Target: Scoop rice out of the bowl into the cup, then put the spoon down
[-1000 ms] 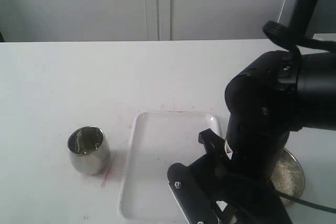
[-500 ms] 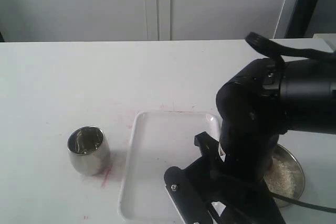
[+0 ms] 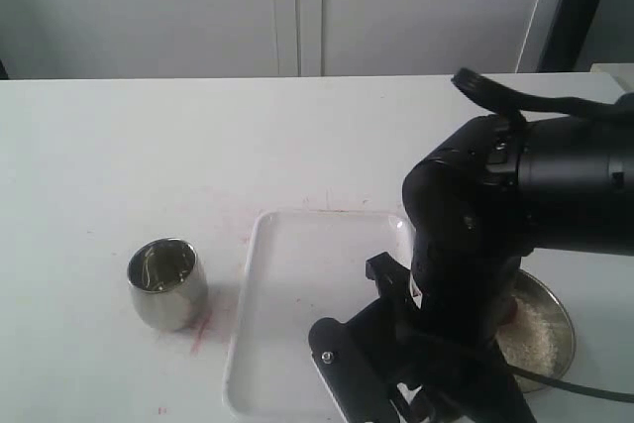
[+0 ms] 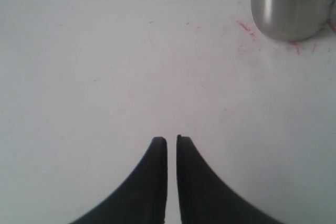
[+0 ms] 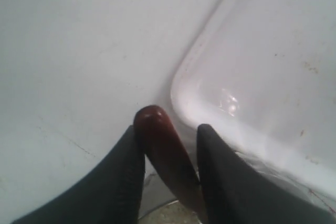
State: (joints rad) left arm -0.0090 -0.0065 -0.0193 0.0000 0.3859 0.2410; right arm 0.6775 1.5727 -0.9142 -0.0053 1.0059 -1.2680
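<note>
Since nothing gets scooped until the spoon [image 5: 160,145] is in hand, the right gripper [image 5: 168,129] sits astride its handle end, one finger each side and both close against the wood. Can't tell whether it's actually clamped yet. The handle angles up between the fingers, just beside a corner of the tray [image 3: 297,284]. My read is it's leaning out of the bowl [image 3: 563,316], which leaves a free end to grab.

The rice [image 3: 535,332] is all in the bowl, right of the tray and half hidden behind the right arm. None shows in the cup [image 3: 166,284], so no transfer has been made.

The cup is upright, mouth up, left of the tray and well apart from the bowl. It's ready to receive, but the carry has to cross the tray. The tray is probably the set-down spot.

The left gripper [image 4: 171,140] has its fingers pressed nearly together, holding nothing. It hangs over bare table [image 4: 105,77] near the cup, out of the way.

Count: one spoon, one bowl, one cup, one tray, two grippers.
</note>
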